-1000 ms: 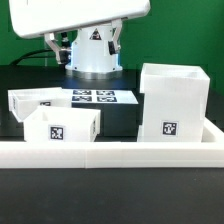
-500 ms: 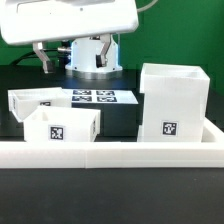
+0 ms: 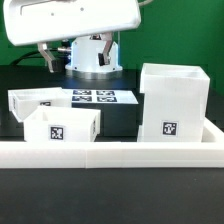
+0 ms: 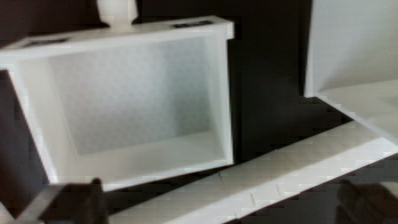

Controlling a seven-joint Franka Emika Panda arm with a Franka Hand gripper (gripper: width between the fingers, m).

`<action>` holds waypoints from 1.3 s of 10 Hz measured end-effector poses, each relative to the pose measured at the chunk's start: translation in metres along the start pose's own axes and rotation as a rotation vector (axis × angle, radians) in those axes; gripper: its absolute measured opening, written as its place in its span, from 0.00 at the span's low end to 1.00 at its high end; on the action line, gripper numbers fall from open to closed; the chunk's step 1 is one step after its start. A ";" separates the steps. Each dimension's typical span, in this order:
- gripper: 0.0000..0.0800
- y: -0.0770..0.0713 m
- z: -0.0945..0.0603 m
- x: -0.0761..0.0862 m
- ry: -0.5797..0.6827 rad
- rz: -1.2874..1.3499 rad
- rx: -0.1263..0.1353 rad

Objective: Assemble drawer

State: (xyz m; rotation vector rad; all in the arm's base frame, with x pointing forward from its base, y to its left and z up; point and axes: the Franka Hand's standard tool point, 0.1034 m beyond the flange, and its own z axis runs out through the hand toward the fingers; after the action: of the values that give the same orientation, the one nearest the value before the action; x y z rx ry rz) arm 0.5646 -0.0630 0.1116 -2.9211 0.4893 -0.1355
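The drawer's large cube-shaped shell (image 3: 172, 100) stands at the exterior view's right. Two small open-topped trays sit at the left: a front tray (image 3: 60, 128) and a back tray (image 3: 35, 100). The arm's white hand (image 3: 70, 20) fills the top of the exterior view, and its fingers show below it. In the wrist view my gripper (image 4: 217, 205) is open and empty, with a dark fingertip (image 4: 68, 203) at each side. It hovers above one tray (image 4: 134, 100), seen from above; a corner of the shell (image 4: 356, 45) shows beside it.
A long low white rail (image 3: 110, 155) runs along the front and also shows in the wrist view (image 4: 267, 180). The marker board (image 3: 97, 97) lies flat behind the trays. The arm's base (image 3: 95, 58) stands at the back. The table is black.
The arm's white hand has swung toward the exterior view's left and now covers the top left. The trays, shell and rail have not moved.
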 end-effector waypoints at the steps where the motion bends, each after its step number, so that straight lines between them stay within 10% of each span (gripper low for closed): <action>1: 0.81 -0.001 0.013 -0.005 -0.020 0.021 -0.011; 13: 0.81 0.012 0.076 -0.020 0.012 0.002 -0.074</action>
State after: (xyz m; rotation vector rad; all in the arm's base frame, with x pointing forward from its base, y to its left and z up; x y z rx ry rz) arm 0.5514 -0.0554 0.0336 -2.9940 0.5101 -0.1380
